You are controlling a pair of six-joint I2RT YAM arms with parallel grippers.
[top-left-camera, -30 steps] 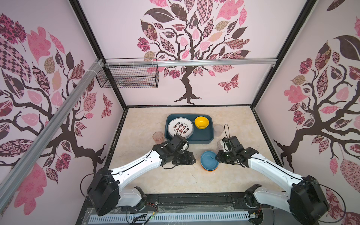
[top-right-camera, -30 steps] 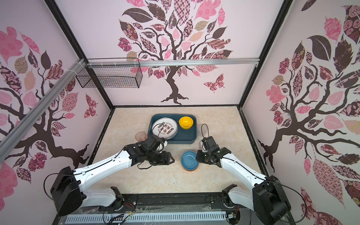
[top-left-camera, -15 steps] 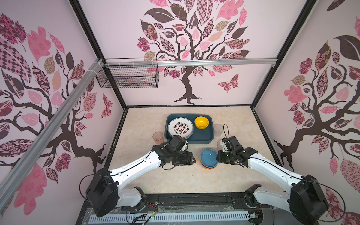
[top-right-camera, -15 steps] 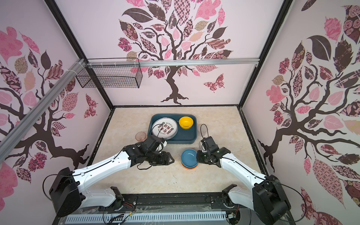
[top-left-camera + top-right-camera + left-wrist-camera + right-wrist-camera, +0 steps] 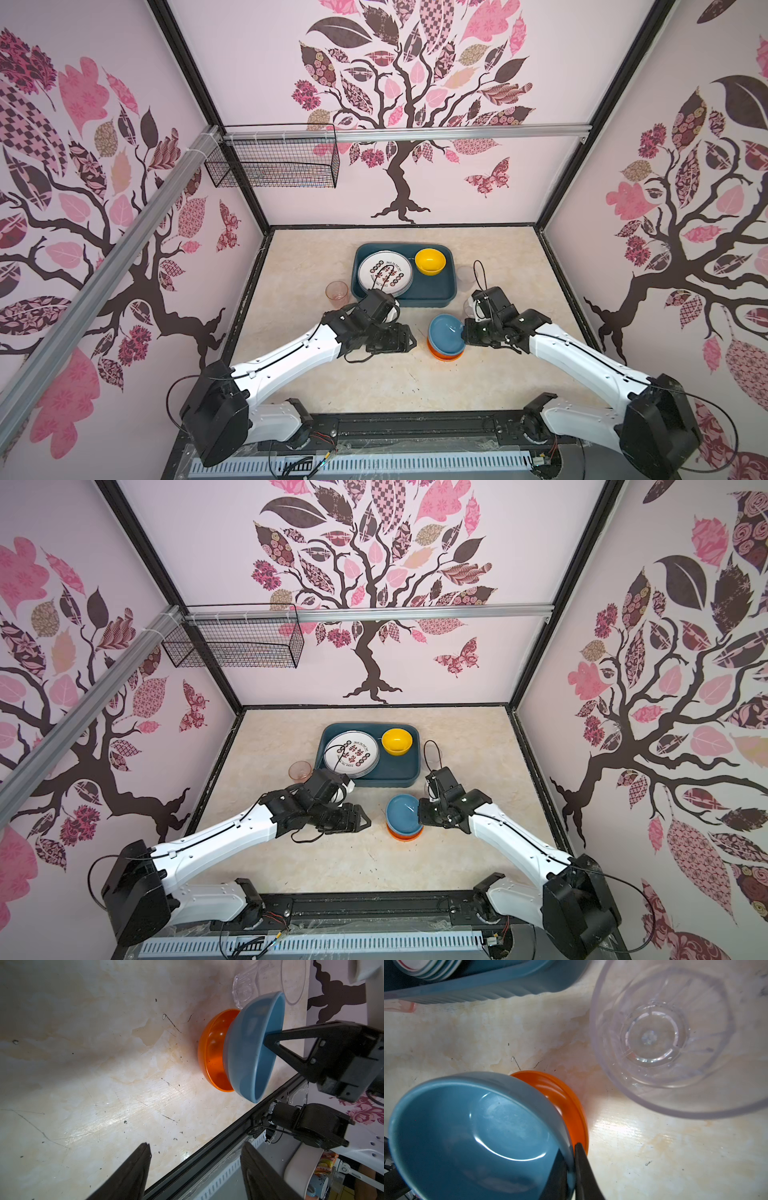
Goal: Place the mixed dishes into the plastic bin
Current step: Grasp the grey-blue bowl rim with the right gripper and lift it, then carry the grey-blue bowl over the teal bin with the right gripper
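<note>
The blue bowl (image 5: 444, 332) (image 5: 467, 1130) is tilted up out of the orange bowl (image 5: 446, 355) (image 5: 212, 1051), which sits on the table. My right gripper (image 5: 464, 332) (image 5: 574, 1151) is shut on the blue bowl's rim, one finger inside and one outside. To the left of the bowls my left gripper (image 5: 409, 338) (image 5: 195, 1159) hangs open and empty well above the table. Behind them the teal plastic bin (image 5: 440, 291) (image 5: 395, 771) holds a stack of white plates (image 5: 385, 271) and a yellow bowl (image 5: 430, 260).
A pinkish cup (image 5: 336, 291) stands left of the bin. A clear cup (image 5: 664, 1032) (image 5: 245, 991) stands close beside the bowls, and another clear cup (image 5: 465, 274) is right of the bin. A black wire basket (image 5: 274, 164) hangs on the back wall.
My right gripper has closed on the blue bowl's rim, and the bowl has tipped up off the orange bowl. The left arm has hardly moved.
</note>
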